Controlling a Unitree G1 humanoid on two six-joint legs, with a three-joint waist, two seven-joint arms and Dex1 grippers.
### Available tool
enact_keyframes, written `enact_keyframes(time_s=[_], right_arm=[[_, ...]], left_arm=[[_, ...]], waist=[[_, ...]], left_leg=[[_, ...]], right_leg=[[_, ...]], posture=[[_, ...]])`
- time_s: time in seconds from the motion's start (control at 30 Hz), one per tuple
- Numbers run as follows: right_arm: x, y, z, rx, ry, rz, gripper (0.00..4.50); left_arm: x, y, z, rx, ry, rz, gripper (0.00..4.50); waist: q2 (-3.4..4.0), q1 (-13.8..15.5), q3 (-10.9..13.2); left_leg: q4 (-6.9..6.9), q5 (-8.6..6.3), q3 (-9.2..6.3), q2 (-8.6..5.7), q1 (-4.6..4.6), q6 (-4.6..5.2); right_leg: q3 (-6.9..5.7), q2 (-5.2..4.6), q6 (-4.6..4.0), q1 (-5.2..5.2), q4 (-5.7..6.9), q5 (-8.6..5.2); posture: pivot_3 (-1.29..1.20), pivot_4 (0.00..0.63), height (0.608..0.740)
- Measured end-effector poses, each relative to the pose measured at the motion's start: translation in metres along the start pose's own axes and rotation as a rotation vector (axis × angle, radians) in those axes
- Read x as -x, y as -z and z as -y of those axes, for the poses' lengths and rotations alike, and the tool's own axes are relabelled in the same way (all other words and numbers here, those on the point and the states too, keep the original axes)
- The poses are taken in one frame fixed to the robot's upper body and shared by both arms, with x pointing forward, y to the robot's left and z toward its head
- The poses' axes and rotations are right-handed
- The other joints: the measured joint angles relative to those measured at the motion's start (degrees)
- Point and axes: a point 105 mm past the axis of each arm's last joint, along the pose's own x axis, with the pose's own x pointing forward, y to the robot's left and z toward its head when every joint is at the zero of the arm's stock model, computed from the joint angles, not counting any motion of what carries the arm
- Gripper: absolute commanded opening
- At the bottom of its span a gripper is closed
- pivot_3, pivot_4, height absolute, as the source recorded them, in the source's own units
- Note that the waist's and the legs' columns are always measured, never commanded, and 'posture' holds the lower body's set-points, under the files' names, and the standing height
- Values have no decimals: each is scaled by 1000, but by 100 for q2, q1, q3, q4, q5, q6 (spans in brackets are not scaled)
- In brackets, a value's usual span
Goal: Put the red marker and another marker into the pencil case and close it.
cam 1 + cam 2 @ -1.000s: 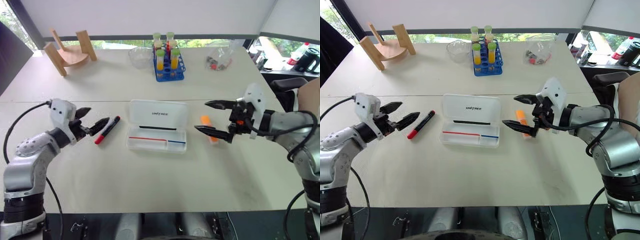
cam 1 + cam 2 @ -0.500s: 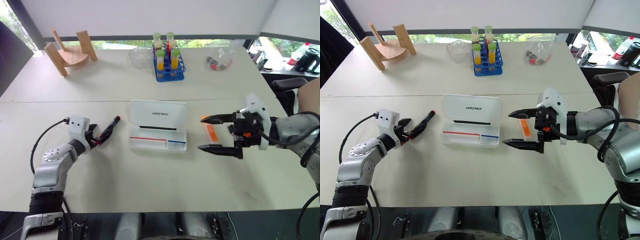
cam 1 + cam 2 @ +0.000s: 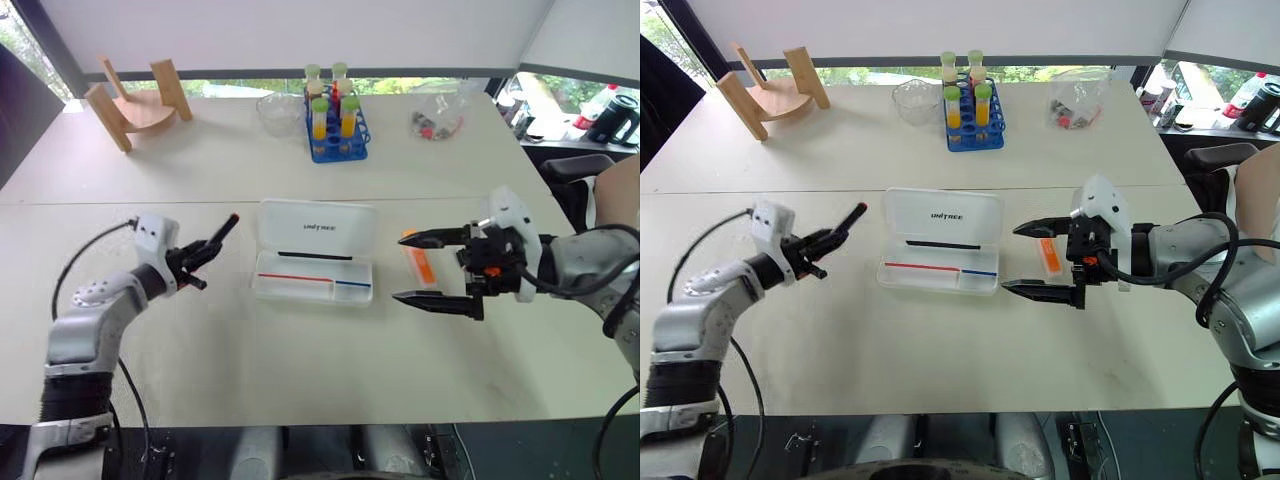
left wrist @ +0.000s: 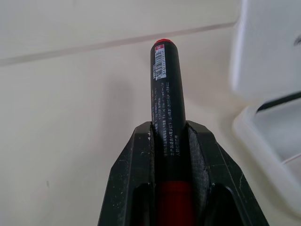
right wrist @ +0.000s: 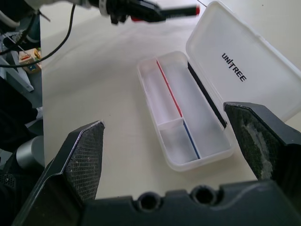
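- Left pincer (image 3: 197, 255): clamped on the red marker (image 4: 165, 89), which sits between the two fingers with its black barrel end sticking out past the tips. Marker is lifted off the tabletop (image 3: 300, 350), tilted up, just to the left of the pencil case (image 3: 315, 250).
- Pencil case: open, lid (image 5: 244, 70) laid back flat with dark lettering on it, tray toward the robot. Tray shows a red stripe, a blue stripe and a black strip at the hinge; its compartments hold nothing.
- Right pincer (image 3: 1032, 258): released, fingers spread wide, pointing left toward the case, hovering above the tabletop and holding nothing.
- Orange highlighter (image 3: 1048, 255): lying on the tabletop just right of the case, seen between the right pincer's two fingers; I cannot tell if they touch it.
- Far side of tabletop: blue rack of tubes (image 3: 335, 125), clear bowl (image 3: 280, 110), clear bag (image 3: 440, 115), wooden stand (image 3: 140, 100), all well apart from the case.
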Motion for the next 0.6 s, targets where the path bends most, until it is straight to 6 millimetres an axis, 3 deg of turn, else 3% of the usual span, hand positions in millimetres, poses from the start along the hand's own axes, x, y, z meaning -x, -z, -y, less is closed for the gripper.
enact_keyframes(time_s=[0.1,0.17,0.23,0.37,0.47,0.6], right_arm=[[0,0,0,1,6,0,4500],[1,1,0,0,17,0,4500],[3,1,1,1,35,1,4500],[5,3,2,-2,70,-1,4500],[7,5,-1,2,99,-5,4500],[9,7,-4,-4,128,-13,4500]], left_arm=[[-1,-53,25,-115,193,98,368],[-7,-63,45,-201,344,88,368],[-18,-54,69,-303,529,31,368],[-48,-18,93,-462,757,-72,368],[-70,10,90,-555,803,-145,368],[-81,27,79,-608,806,-190,368]], waist=[[2,12,1],[2,13,1],[6,5,1],[5,7,1],[2,-19,3],[2,-16,5]], left_leg=[[0,0,4,-4,0,-1],[0,0,6,-7,0,-1],[-2,1,10,-8,0,-1],[-1,1,10,-6,0,-1],[-1,0,11,-6,-2,2],[-2,-2,8,-4,-8,6]], right_leg=[[0,-4,1,3,-3,0],[1,-3,1,3,-5,0],[3,-2,1,2,-6,0],[2,4,0,1,-4,0],[6,7,0,-4,-5,0],[6,10,0,-12,-4,-1]], posture=[[0,150,740],[0,150,740],[0,150,740],[0,150,740],[0,150,740],[0,150,740]])
